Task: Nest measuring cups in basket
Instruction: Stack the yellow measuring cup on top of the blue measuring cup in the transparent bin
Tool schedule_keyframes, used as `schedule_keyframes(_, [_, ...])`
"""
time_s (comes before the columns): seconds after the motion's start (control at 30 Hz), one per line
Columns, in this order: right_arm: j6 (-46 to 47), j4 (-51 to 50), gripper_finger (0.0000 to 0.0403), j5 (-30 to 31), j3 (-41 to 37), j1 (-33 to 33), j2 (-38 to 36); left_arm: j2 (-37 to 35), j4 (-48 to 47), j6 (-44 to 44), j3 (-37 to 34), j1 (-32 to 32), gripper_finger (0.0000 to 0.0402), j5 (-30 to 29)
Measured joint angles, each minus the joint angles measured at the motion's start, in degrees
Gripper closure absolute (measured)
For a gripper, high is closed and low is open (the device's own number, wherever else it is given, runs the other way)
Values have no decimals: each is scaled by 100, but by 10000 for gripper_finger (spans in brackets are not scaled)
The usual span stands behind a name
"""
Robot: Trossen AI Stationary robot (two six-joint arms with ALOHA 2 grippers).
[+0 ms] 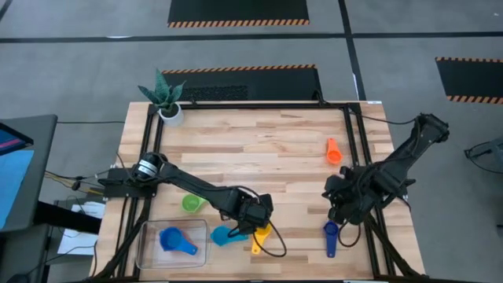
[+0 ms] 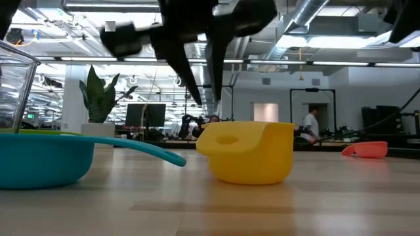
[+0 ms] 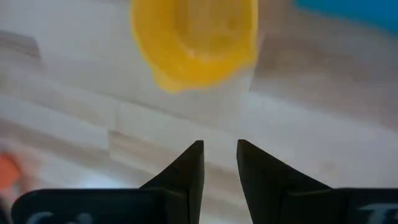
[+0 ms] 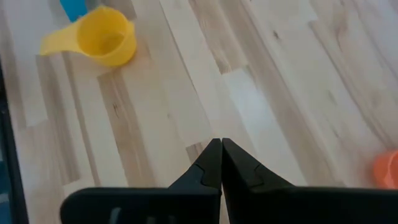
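Left gripper (image 1: 261, 218), fingers slightly parted and grasping nothing, is hovering over the smooth plastic yellow cup (image 1: 262, 233) (lower centre, outside the clear basket (image 1: 145, 244)); right gripper (image 1: 336, 206) is idling clenched.

Readable text: none in any view.
Left wrist housing (image 3: 93, 208): pale marks along the edge, cut off, not legible.
Yellow cup (image 2: 246, 152): no size marking visible.
Floor stripes (image 1: 238, 23): hazard pattern only, no lettering.
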Motion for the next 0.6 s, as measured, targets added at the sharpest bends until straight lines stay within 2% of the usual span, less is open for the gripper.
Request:
schedule_keyframes(0.1, [307,2,377,31,0,152,251,0,213,472,-200,-40,315,-528])
schedule_keyframes(0.17, [527,-4,377,33,0,250,408,0,268,628,-211,-43,315,-597])
schedule_keyframes(0.27, [828,-2,377,33,2,398,620,-2,501,798,-209,-61,315,-541])
schedule_keyframes(0.43, [1265,-6,381,33,2,596,895,-2,663,1279,-209,-131,315,-114])
schedule_keyframes(0.6, [1553,-2,381,33,2,734,1067,-2,731,1346,-209,-189,315,-94])
